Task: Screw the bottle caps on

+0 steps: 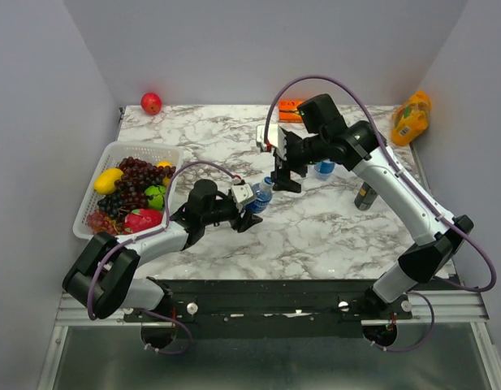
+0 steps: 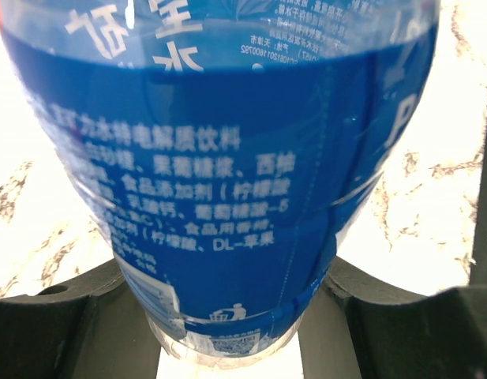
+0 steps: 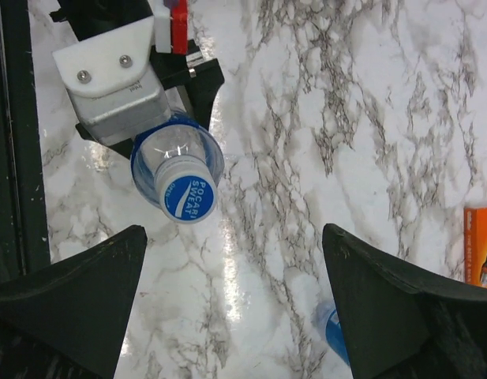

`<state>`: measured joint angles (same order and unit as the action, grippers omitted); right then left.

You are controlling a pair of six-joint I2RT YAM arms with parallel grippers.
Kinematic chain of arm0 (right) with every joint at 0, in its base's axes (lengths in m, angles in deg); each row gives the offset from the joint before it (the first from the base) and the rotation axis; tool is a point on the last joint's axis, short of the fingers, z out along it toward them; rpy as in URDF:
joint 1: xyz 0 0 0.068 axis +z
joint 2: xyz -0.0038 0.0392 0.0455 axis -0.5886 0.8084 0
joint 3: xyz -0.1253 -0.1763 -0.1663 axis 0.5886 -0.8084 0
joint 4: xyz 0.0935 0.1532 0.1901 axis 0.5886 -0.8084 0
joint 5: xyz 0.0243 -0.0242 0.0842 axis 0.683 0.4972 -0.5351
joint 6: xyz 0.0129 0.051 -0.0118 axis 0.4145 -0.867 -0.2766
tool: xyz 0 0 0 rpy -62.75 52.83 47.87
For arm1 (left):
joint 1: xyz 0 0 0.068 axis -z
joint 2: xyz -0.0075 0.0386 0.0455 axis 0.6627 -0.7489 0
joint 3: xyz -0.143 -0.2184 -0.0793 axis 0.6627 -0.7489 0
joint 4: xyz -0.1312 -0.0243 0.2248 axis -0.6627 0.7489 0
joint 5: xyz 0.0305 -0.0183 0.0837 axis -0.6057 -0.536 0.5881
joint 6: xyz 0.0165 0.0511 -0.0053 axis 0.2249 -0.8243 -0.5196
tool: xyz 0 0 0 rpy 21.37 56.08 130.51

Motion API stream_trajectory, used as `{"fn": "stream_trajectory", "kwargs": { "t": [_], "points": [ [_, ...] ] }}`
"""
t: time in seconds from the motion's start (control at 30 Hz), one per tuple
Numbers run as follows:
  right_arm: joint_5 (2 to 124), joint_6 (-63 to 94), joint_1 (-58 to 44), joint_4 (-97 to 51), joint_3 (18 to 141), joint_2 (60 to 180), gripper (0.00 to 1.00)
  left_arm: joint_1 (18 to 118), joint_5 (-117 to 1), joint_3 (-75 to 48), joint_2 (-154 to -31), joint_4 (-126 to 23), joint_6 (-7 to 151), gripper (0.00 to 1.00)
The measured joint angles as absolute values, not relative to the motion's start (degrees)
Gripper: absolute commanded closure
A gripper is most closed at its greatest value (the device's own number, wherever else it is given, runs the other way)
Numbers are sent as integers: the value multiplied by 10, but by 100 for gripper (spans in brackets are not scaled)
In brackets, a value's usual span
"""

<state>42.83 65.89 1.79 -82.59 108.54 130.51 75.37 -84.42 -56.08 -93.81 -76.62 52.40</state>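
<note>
My left gripper [image 1: 252, 201] is shut on a clear bottle [image 1: 263, 193] with a blue label, held in the air above the marble table. The bottle fills the left wrist view [image 2: 227, 158], between the two dark fingers [image 2: 69, 316]. A white cap with a blue top [image 3: 189, 197] sits on its neck. My right gripper [image 3: 235, 316] is open and empty, above the table just right of that cap; it also shows in the top view [image 1: 282, 177]. The second bottle [image 1: 325, 168] stands behind the right arm, and its edge shows in the right wrist view [image 3: 334, 332]. I cannot make out its cap.
A white basket [image 1: 112, 154] of fruit stands at the left. A red apple [image 1: 151, 102] lies at the back left, an orange box [image 1: 291, 106] at the back, an orange bottle [image 1: 410, 118] at the back right. A dark can [image 1: 364, 196] stands right of the second bottle.
</note>
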Motion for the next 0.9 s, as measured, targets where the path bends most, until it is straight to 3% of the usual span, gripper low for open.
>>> {"fn": "stream_trajectory", "kwargs": {
  "t": [0.9],
  "points": [
    [401,769,69,-843,1051,1313,0,738,-883,-533,-951,-766,596,100]
  ]
}}
